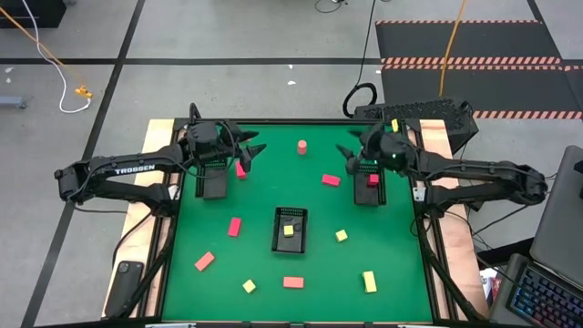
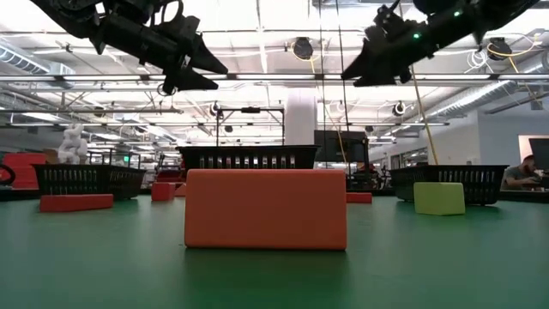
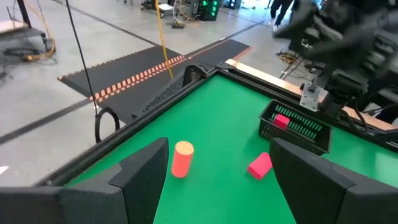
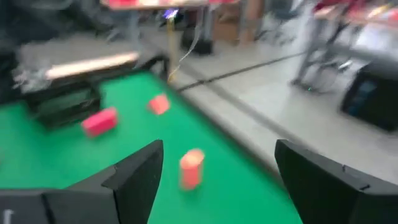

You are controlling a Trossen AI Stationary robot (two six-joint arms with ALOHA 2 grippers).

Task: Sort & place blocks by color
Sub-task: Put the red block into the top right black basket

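Several small pink-red, salmon and pale yellow blocks lie scattered on the green table (image 1: pixel 273 196). A salmon cylinder (image 1: pixel 301 146) stands upright near the far edge, between my two grippers; it also shows in the left wrist view (image 3: pixel 182 158) and the right wrist view (image 4: pixel 191 168). A yellow block (image 1: pixel 289 230) lies in the centre tray (image 1: pixel 290 242), and a pink block (image 1: pixel 373 179) lies in the right tray (image 1: pixel 368 195). My left gripper (image 1: pixel 250 150) is open and empty above the table, left of the cylinder. My right gripper (image 1: pixel 346 153) is open and empty, right of the cylinder.
A third black tray (image 1: pixel 214 178) stands under the left arm, with a pink block (image 1: pixel 240 169) beside it. A pink block (image 1: pixel 330 179) lies left of the right tray. A salmon bar (image 2: pixel 266 209) and a yellow block (image 2: pixel 439 197) lie near the front edge.
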